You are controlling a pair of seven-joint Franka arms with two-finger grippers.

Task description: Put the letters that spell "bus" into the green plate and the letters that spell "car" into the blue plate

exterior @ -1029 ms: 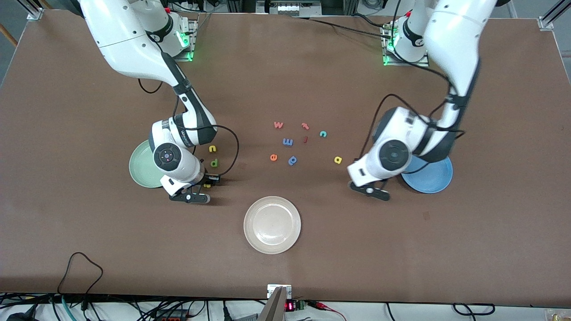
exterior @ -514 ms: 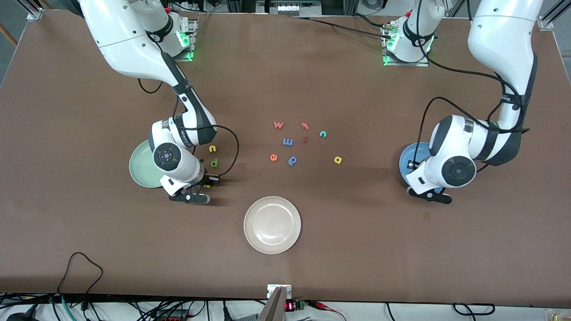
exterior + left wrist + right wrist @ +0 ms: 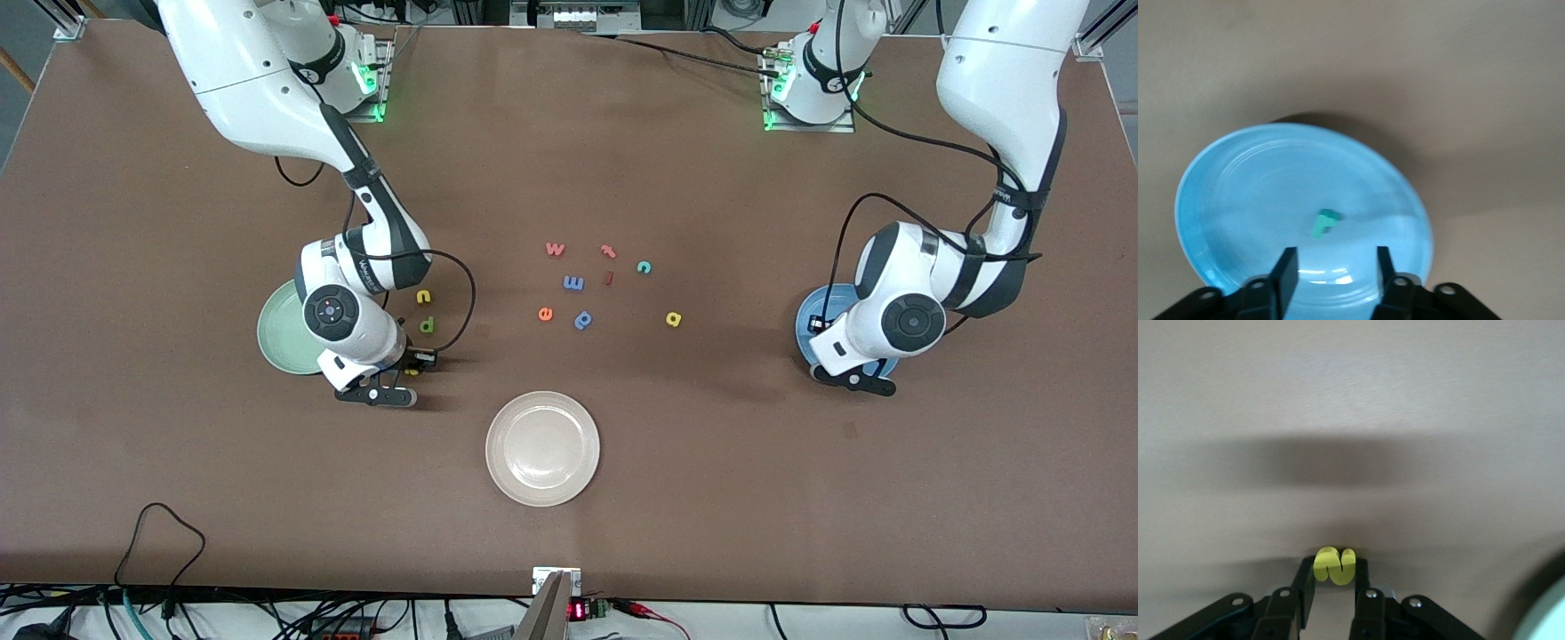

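The right hand sits low over the brown desk just beside the green plate, its fingers pinched tight on the yellow s, a small soft-looking foam piece whose curled lobes bulge above the black pads; the hold looks meant to carry it the short way onto that pale, glossy round plate, which shows nothing on the part not covered by the arm. The yellow u and the dark green b lie flat on the matte desk near the same plate, close at hand for later picks. The left hand hangs over the blue plate with its fingers parted and nothing between them, and the teal r lies in the plate's smooth, shiny well, so this looks like a release just made. The teal c and the yellow a lie on the desk toward the middle, among other foam letters. An off-white plate sits nearest the front camera
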